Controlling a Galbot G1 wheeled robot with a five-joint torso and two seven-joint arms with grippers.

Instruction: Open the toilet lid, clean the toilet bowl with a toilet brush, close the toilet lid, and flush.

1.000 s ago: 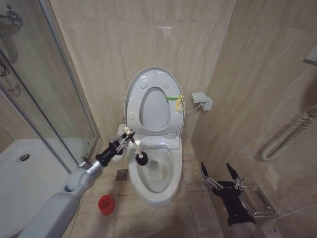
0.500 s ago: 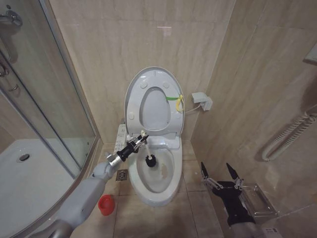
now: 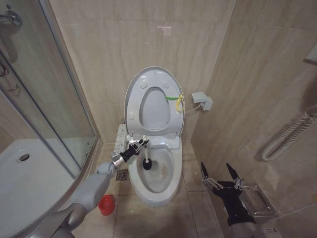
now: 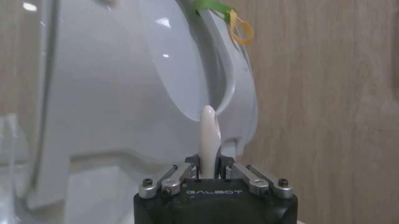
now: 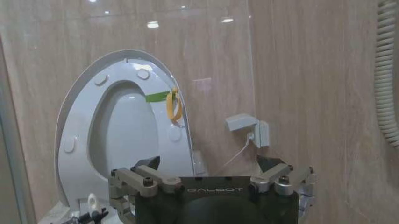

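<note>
Left gripper (image 3: 139,145) reached out over the rear-left rim of the toilet bowl (image 3: 171,187), fingers clamped on the thin white handle of the toilet brush (image 3: 146,154). Brush angled down into the bowl, dark bristle head low against the rear inner wall; contact with the ceramic likely, though hard to confirm from the head view. Seen from the left wrist, handle tip (image 4: 209,135) sticking up between the closed fingers, with "GALBOT" printed in white on the black gripper body below it.

Toilet lid (image 3: 141,77) raised upright against the tiled wall, seat ring lifted with it, yellow-green strap (image 3: 176,99) hanging at its right edge, round bumpers showing on the underside. Same strap (image 5: 171,103) and lid (image 5: 100,70) visible from the right wrist.

Small red cup holder (image 3: 105,205) standing on the floor tiles to the left of the bowl, beside the left arm and apart from the brush.

Right gripper (image 3: 221,175) parked low on the right, well apart from the toilet, fingers spread wide with nothing between them; "GALBOT" legible on its body too.
</note>
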